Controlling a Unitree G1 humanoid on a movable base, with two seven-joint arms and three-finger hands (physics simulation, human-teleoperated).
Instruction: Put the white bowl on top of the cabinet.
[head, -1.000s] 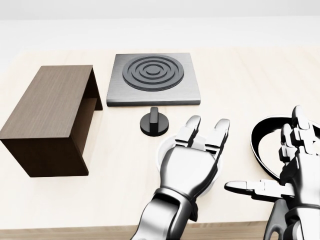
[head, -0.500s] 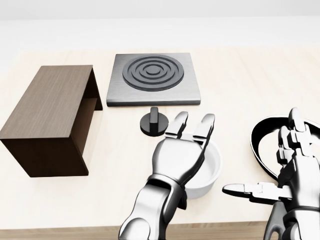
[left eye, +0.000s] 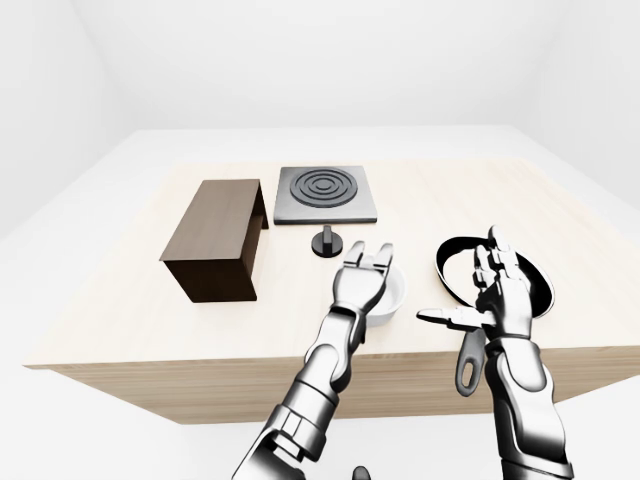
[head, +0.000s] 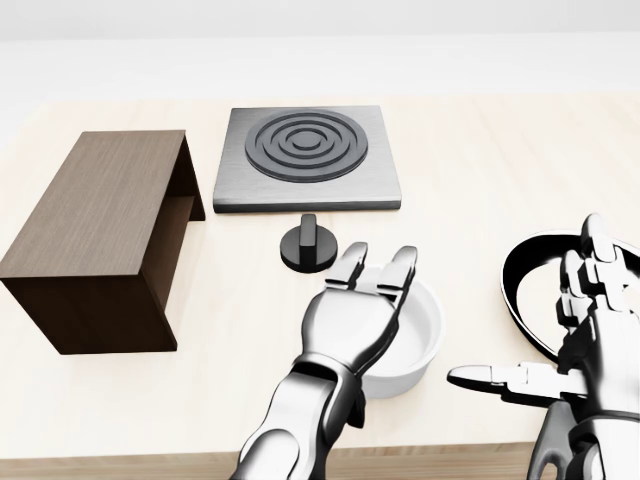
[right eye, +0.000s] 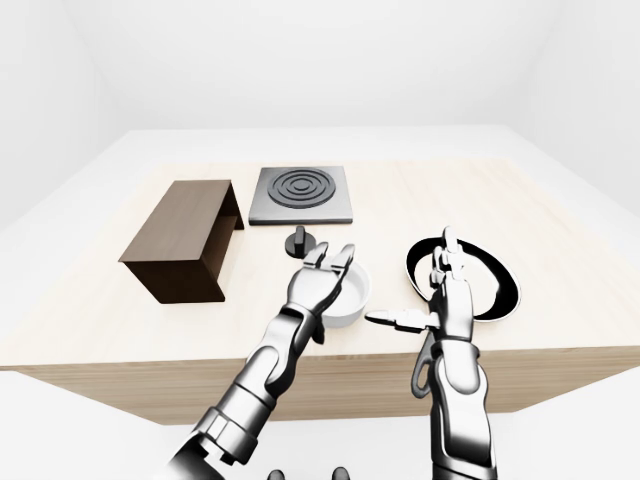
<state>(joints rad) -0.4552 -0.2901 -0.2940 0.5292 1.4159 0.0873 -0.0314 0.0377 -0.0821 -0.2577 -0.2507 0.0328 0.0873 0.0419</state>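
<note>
Now the left hand has slid left off the white bowl, fingers open over its near-left rim, holding nothing; a grasp looks imminent. The bowl sits on the tabletop, right of the dark wooden cabinet. A black knob and hotplate lie beyond. The right hand hovers open above a frying pan.

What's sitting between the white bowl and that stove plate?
A black knob, alone on the table between the bowl and the stove plate; head view shows it.
</note>
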